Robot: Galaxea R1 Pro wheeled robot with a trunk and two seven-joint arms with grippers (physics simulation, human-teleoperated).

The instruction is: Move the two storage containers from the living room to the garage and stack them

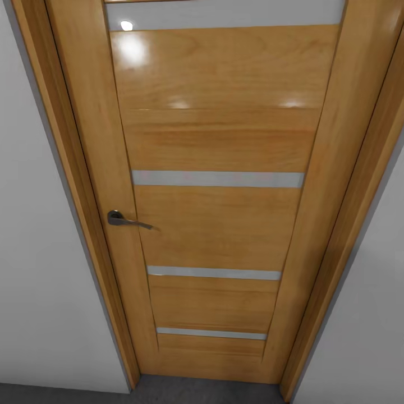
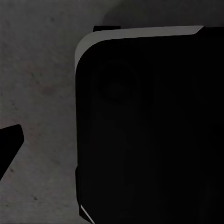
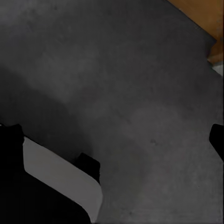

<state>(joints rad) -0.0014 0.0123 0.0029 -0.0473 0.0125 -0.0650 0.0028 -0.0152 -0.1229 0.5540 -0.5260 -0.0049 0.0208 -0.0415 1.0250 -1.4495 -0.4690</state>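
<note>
The two storage containers are out of view. In the left wrist view my left gripper hangs over the dark grey mottled floor. One black fingertip shows at the picture's edge, and the other is lost against my black base. My right gripper is open over the same floor, its fingertips far apart at both edges. Neither gripper holds anything.
A shut light-wood door with frosted strips and a dark lever handle stands close ahead in the head view, between white walls. A strip of grey floor lies at its foot. The door's bottom shows near my right gripper.
</note>
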